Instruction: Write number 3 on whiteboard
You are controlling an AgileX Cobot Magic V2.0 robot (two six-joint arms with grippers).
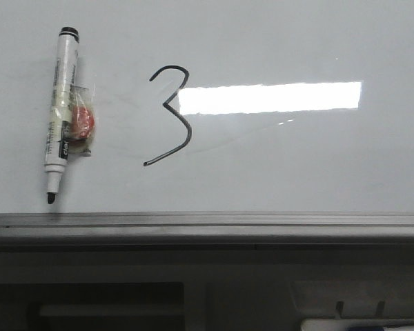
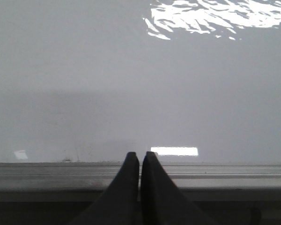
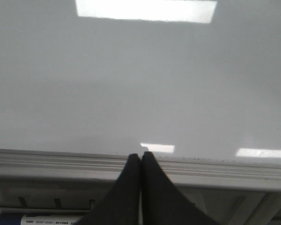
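Note:
A black angular number 3 (image 1: 171,114) with a long lower tail is drawn on the whiteboard (image 1: 297,158), left of centre in the front view. A white marker (image 1: 61,114) with a black tip lies on the board left of the 3, uncapped tip toward the grey bottom rail (image 1: 207,224). Neither gripper shows in the front view. My left gripper (image 2: 140,157) is shut and empty, tips over the rail (image 2: 61,173), facing bare whiteboard (image 2: 131,84). My right gripper (image 3: 140,157) is shut and empty, also over the rail (image 3: 225,168), with bare whiteboard (image 3: 145,79) beyond.
A small red-and-clear wrapped piece (image 1: 81,121) lies against the marker. A bright rectangular light reflection (image 1: 269,97) sits right of the 3. Below the rail in the right wrist view lies another marker with a dark band (image 3: 33,219). A dark shelf (image 1: 90,303) runs beneath the board.

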